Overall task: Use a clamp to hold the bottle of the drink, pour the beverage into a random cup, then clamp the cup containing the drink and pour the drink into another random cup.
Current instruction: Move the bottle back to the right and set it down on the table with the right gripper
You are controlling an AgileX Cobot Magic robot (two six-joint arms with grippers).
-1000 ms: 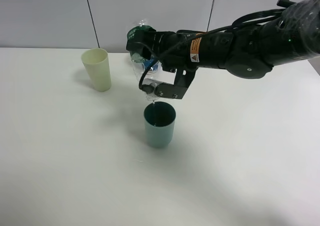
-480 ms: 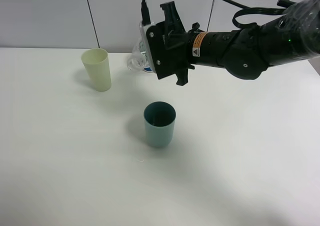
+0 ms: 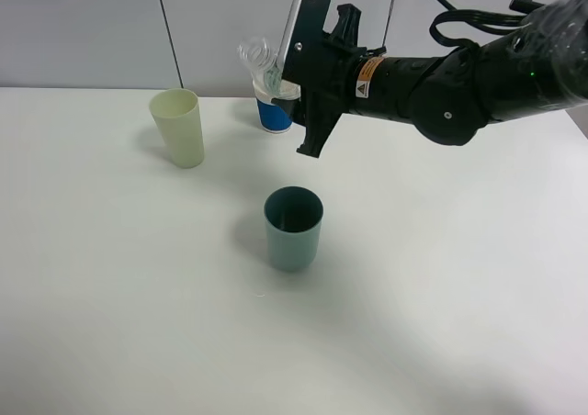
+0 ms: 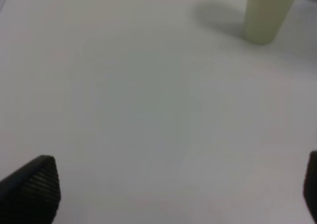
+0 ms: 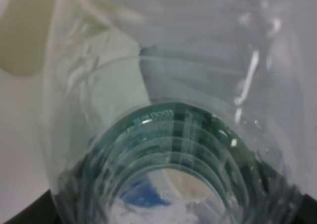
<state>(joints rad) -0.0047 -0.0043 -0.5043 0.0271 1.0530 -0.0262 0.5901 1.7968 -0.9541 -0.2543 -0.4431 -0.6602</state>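
while the right gripper (image 3: 287, 73) has its jaws closed on the bottle (image 3: 260, 59), it holds that clear, capless bottle in the air over the far side of the table (image 3: 459, 296), tilted rather than upright and right in front of a white paper cup with a blue sleeve (image 3: 270, 114). in the right wrist view the ribbed plastic of the bottle (image 5: 173, 110) fills nearly the whole picture. the teal cup (image 3: 294, 229) stands upright near the middle of the table, apart from the gripper and nearer the camera; its inside is dark, and i cannot tell whether the beverage lies in it. the pale yellow-green cup (image 3: 179, 128) stands upright to the left, well apart from the teal one. the left gripper (image 4: 171, 194) hangs over bare table with its jaws wide and nothing between them, and the pale yellow-green cup (image 4: 267, 11) shows beyond it.
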